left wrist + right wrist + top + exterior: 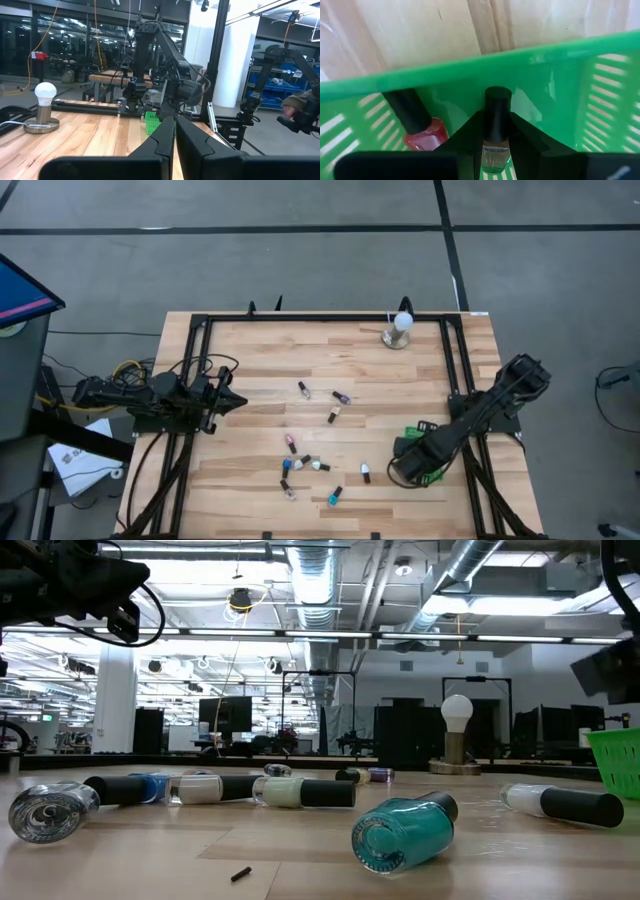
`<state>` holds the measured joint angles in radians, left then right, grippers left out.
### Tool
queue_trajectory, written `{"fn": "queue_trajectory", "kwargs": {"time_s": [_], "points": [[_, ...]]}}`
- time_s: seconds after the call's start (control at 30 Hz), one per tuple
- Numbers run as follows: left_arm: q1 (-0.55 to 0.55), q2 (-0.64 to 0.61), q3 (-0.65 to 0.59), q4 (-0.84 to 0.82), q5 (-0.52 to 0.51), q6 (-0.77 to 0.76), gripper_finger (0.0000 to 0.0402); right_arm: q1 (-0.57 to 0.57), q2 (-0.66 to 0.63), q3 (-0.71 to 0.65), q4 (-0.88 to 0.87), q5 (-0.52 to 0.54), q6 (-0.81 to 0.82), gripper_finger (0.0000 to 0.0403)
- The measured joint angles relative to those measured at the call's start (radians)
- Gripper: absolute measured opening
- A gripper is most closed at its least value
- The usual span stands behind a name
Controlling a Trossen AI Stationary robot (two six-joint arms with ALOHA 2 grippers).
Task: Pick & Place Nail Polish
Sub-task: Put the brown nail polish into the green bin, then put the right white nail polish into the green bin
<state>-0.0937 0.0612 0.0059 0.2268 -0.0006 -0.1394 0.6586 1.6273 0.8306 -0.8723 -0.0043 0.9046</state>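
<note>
Your right fingers [495, 145] are clamped on a clear nail polish bottle [496, 131], cap pointing ahead, inside the green basket [555, 75]. A red bottle [417, 125] lies just beside them. Release low and gently. Left fingers [175, 137] pressed together, parked well apart.

Grey concrete floor [300, 260] crossed by dark lines around a pale wooden tabletop [260, 370]. Beyond, open workshop: exposed silver ducts [320, 580] overhead, long strip lights [300, 635], white column [113, 700], dark monitors [225, 712] on distant benches, blue shelving [280, 85] at one side.
</note>
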Motion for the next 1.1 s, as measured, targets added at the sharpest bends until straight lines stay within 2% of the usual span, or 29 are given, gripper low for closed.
{"fn": "queue_trajectory", "kwargs": {"time_s": [0.37, 0.67, 0.9, 1.1], "points": [[0.0, 0.0, 0.0, 0.002, 0.0, 0.0, 0.0013, 0.0, 0.001, 0.0, 0.027, -0.005, -0.041, 0.0077], [0.0, 0.0, 0.0, 0.003, 0.0, 0.0, 0.0013, -0.004, -0.028, 0.031, 0.01, -0.005, -0.047, 0.015], [0.0, 0.0, 0.0, 0.008, 0.0, 0.0, 0.0013, -0.052, -0.145, 0.092, -0.098, -0.022, 0.074, 0.0201], [0.0, 0.0, 0.0, 0.008, 0.0, 0.0, 0.0013, -0.149, -0.183, 0.203, -0.065, -0.024, 0.211, 0.0213]]}}
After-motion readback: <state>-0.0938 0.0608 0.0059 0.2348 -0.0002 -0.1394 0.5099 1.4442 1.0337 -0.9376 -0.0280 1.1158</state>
